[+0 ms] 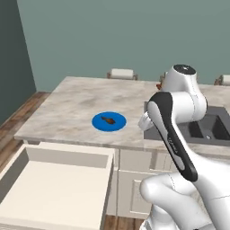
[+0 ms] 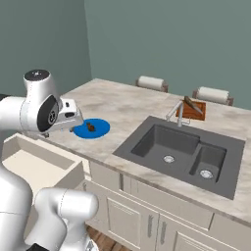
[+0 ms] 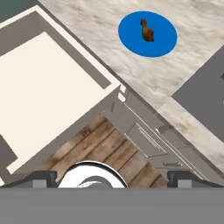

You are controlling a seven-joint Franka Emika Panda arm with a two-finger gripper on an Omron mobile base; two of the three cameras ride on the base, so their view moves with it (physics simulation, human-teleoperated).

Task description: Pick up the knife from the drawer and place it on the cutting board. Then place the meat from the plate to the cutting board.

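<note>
Teal walls (image 1: 112, 31) are enclosing a marble counter (image 1: 72, 108); a dark sink (image 2: 181, 152) is sitting at 3 o'clock, wood floor (image 3: 100, 148) showing below.

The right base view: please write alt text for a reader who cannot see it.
A knife lies on a cutting board behind the grey sink, while the meat sits on a blue plate on the marble counter. The white arm stands at left above the pulled-out drawer.
</note>
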